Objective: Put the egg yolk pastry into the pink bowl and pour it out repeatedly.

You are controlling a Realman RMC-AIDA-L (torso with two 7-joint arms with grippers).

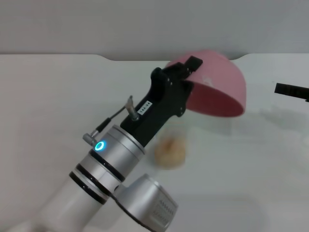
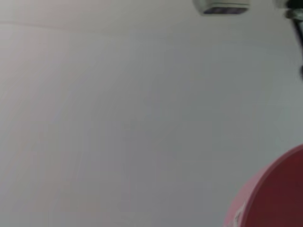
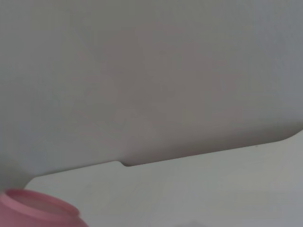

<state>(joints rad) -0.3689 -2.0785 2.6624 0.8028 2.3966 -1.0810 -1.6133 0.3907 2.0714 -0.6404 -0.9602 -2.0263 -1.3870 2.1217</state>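
Note:
In the head view my left gripper (image 1: 189,76) is shut on the rim of the pink bowl (image 1: 219,84) and holds it in the air, tipped far over with its mouth facing toward me. The egg yolk pastry (image 1: 170,151), a pale beige lump, is tumbling below the bowl, just beside my left arm. The bowl also shows in the left wrist view (image 2: 272,198) and in the right wrist view (image 3: 35,210). My right gripper (image 1: 291,91) shows only as a dark tip at the right edge, away from the bowl.
The table's far edge has a small notch (image 1: 113,59) behind the bowl. My left arm's silver body (image 1: 104,166) covers the near left part of the table.

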